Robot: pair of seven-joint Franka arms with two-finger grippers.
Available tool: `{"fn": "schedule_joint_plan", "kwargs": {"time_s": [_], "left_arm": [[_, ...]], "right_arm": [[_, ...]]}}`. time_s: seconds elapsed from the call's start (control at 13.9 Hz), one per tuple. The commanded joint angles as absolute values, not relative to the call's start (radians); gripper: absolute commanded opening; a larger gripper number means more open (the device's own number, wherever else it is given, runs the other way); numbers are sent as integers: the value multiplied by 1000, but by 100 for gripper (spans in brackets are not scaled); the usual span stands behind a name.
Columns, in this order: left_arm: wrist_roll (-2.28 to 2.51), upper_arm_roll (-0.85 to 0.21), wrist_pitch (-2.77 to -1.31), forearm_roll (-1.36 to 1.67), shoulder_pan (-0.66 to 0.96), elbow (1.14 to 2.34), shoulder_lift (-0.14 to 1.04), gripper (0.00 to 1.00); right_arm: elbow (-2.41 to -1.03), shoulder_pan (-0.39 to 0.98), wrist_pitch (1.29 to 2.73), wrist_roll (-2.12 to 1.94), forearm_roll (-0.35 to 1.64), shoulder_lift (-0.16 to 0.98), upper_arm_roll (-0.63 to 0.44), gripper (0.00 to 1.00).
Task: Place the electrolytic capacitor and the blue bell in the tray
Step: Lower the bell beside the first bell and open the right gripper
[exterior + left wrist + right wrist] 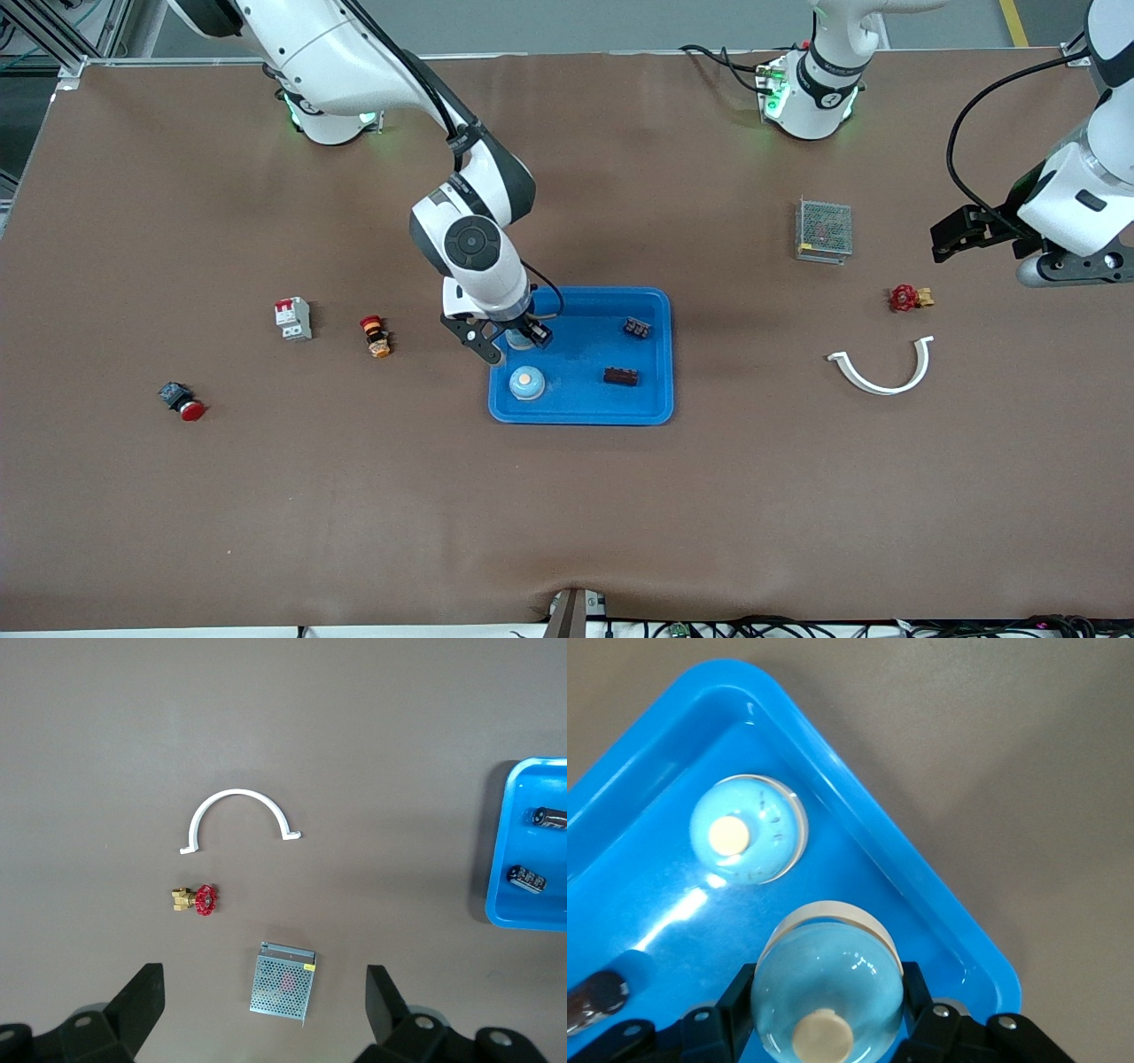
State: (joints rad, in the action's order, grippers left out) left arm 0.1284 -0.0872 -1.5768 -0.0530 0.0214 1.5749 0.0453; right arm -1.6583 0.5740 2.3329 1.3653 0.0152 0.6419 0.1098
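Observation:
My right gripper [519, 340] [827, 994] is shut on a pale blue bell [824, 970] with a cream button. It holds the bell low over the bright-blue tray [580, 416] [921, 877], in the corner toward the right arm's end. A second blue bell [526, 383] [748, 830] sits upright on the tray floor close by. Two dark electrolytic capacitors [636, 328] [621, 377] lie in the tray at the end toward the left arm. My left gripper [941, 239] [266, 1003] waits open and empty, up over the table at the left arm's end.
A grey mesh box [824, 230] [283, 982], a red-handled brass valve [908, 298] and a white curved clip [881, 372] lie toward the left arm's end. A white breaker [293, 318], an orange-and-red button [376, 336] and a red pushbutton [183, 401] lie toward the right arm's end.

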Motion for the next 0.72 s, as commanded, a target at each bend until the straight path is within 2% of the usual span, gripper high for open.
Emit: {"fn": "schedule_joint_plan", "kwargs": {"time_s": [0.0, 0.65], "left_arm": [[138, -84, -1588, -71, 25, 1585, 37, 100], [138, -84, -1588, -71, 26, 1586, 35, 100]], "right_arm": [[-1637, 598, 2318, 1367, 23, 664, 104, 0], [-1637, 621, 2325, 1361, 23, 710, 104, 0]]}}
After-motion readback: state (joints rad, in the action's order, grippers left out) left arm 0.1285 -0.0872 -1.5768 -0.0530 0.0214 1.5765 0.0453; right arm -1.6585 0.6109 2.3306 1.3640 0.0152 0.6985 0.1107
